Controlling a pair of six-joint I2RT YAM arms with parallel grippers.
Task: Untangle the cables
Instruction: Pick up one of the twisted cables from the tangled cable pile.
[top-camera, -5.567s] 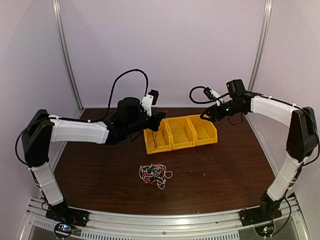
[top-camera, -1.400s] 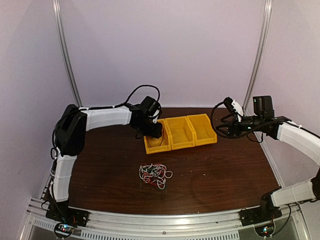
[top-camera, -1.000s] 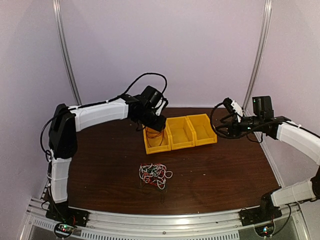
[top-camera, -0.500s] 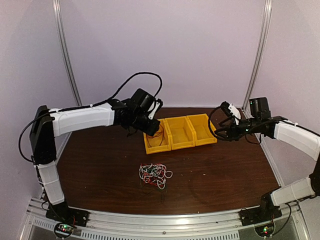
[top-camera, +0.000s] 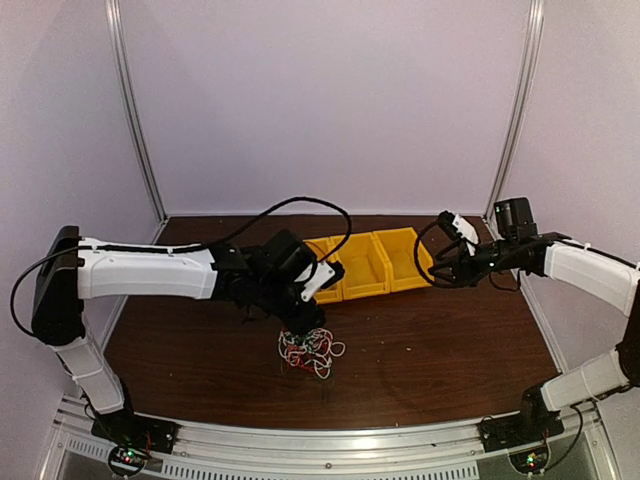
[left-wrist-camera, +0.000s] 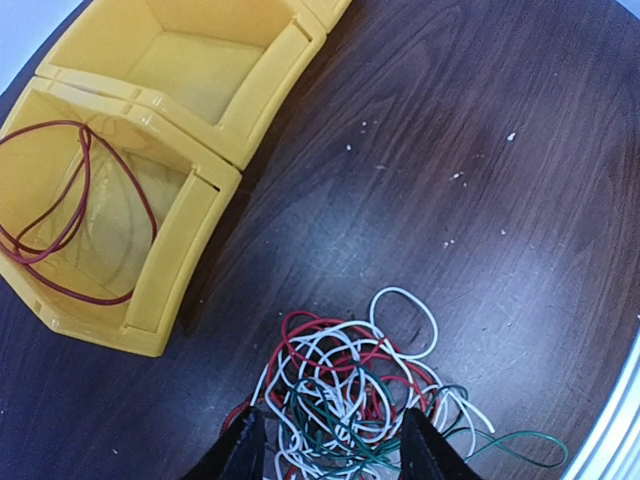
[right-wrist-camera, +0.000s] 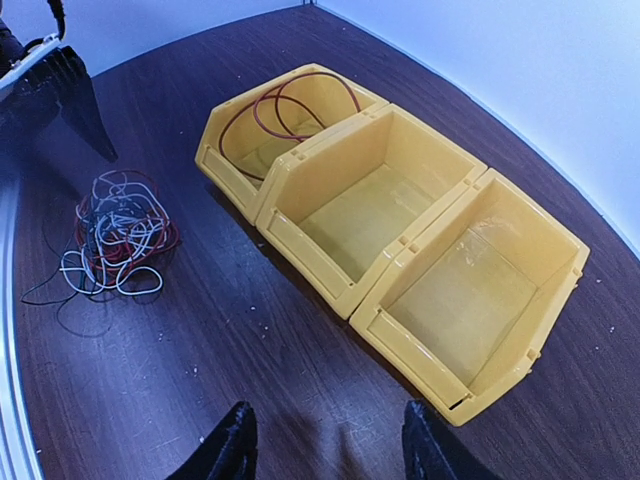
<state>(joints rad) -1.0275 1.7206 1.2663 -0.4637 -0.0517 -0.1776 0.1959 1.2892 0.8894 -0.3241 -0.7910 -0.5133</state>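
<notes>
Fig.: We are hovering left hand (left-wrist-camera: 333, 448), fingers apart, over cables (left-wrist-camera: 345, 385), judging next-strand pick in hand. Next move calling for pinching one strand at tangle's 1 o'clock edge. Right hand (right-wrist-camera: 325, 445) hanging with fingers apart.

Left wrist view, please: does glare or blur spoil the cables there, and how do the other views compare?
Left wrist: cables sharp, a pale sheen on the table beyond. Right wrist: sharp too. Top external: softer, single strands hard to separate.

I saw three yellow bins (right-wrist-camera: 370, 215) standing in a row, wall touching wall, toward twelve o'clock on the dark wooden table (top-camera: 450, 350). A metal rail (top-camera: 330, 438) ran along its six o'clock edge, and pale walls (top-camera: 330, 100) closed the other sides.
</notes>
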